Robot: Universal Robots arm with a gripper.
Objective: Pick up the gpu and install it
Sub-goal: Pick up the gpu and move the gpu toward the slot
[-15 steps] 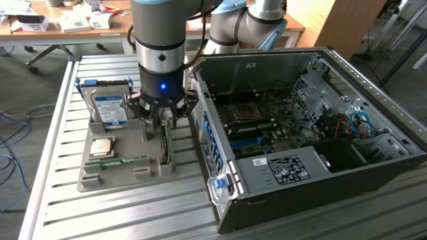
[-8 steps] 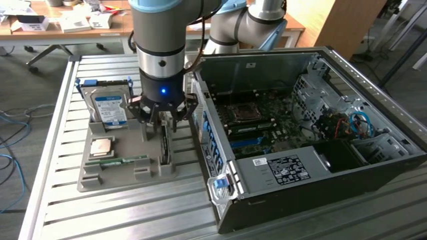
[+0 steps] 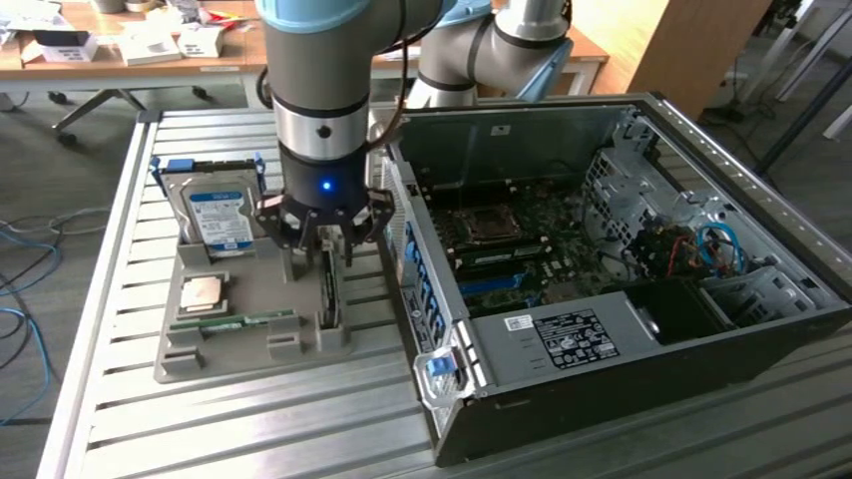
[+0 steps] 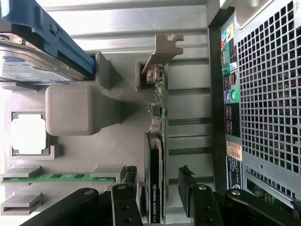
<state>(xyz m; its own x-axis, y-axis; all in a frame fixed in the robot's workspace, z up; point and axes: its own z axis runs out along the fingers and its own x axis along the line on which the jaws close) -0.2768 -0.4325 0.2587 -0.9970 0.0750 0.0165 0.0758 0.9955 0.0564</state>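
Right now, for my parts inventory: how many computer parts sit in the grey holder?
4: hard drive upright at one end, processor beside it, memory stick past that, gpu edge-on along the side nearest the computer case. The arm may hide more.

**Inventory of the desk [image 3: 266, 424]: ten kinds of item, a single specimen of each except the fingers.**
One grey holder tray [image 3: 180, 367] carries one hard drive [image 3: 219, 215] in one blue caddy [image 4: 61, 42], one processor chip [image 3: 203, 290], one green memory stick [image 3: 234, 322] and one gpu [image 3: 329, 294]; beside the tray stands one open computer case [image 3: 600, 399]; one robot arm [image 3: 319, 60] bears one gripper [image 3: 329, 249], which has two fingers [image 4: 124, 207].
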